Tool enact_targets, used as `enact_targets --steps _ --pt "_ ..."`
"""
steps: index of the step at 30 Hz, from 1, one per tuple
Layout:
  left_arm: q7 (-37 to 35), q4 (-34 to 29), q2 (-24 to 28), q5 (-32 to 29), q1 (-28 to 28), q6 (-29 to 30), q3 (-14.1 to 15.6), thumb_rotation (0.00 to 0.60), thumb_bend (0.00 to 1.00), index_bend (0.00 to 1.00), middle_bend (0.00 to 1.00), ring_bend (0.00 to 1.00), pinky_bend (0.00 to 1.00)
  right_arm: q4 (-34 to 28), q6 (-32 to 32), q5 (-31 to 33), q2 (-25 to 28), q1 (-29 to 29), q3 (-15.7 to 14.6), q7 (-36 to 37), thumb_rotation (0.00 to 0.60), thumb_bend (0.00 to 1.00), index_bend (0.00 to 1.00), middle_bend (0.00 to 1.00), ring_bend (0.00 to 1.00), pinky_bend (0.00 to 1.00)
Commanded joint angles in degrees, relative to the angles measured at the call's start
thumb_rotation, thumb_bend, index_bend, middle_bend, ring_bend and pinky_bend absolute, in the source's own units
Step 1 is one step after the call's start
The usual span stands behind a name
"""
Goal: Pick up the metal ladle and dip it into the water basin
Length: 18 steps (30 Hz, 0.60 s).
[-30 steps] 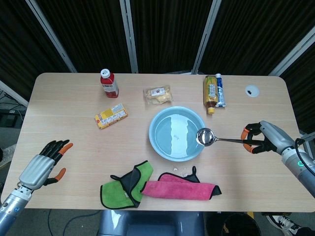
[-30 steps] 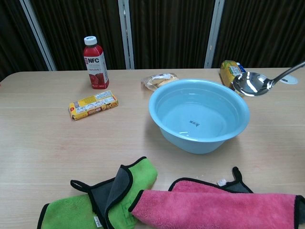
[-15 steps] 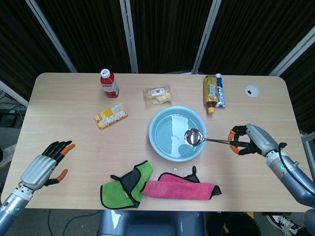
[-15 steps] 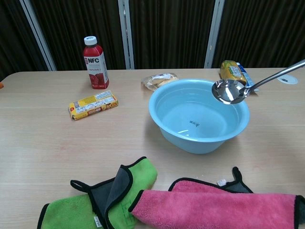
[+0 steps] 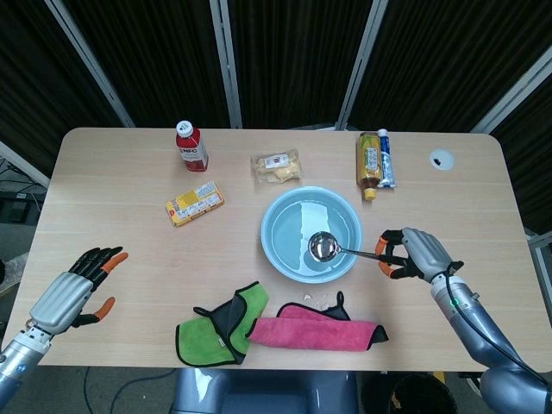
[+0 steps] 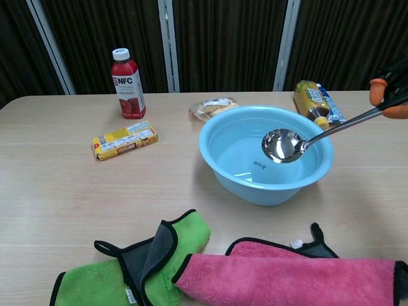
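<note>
Ladle (image 5: 325,247) is already held at the far end of its handle by the right hand (image 5: 412,255), fingers wrapped around the thin rod, with the bowl hanging over the basin (image 5: 269,226), inside the rim. From the chest view the bowl looks to be just above the water, not yet under, though that is hard to call for sure. Being polished metal, it is probably stiff and fairly light, but slick, and with such a long lever the bowl would be expected to twist or droop if the grip is loose. A hold nearer the middle would give more control; at the tip, a firm wrap is needed. Once water is scooped, extra weight at the far end should be expected.

Left hand (image 5: 76,291) is kept well away from the basin, near the table's (image 5: 112,224) edge, fingers spread, nothing in it. Just in front of the basin two cloths, green (image 5: 222,323) and pink (image 5: 315,330), are laid.
</note>
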Motion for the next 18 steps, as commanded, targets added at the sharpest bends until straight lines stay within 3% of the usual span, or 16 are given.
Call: enact_targets --steps 1,11,18 --pt "-0.5 0.16 0.15 -0.17 -0.12 -0.07 -0.06 0.6 0.47 0.0 0.0 0.0 0.0 0.74 2.47 2.46 -2.75 2.01 -1.3 -3.41 0.6 0.32 0.74 0.65 0.35 0.29" --pt "-2.13 0.65 0.56 -1.01 -0.21 -0.07 -0.36 0.6 0.47 0.0 0.0 0.0 0.0 4.94 9.84 3.78 -10.53 4.93 -2.55 -11.07 0.6 0.32 0.74 0.65 0.35 0.29" --pt "-2.22 0.88 0.39 -1.79 -0.52 -0.92 -0.59 0.6 0.47 0.0 0.0 0.0 0.0 8.07 10.47 3.17 -13.86 5.73 -2.33 -11.91 0.6 0.32 0.74 0.65 0.35 0.29"
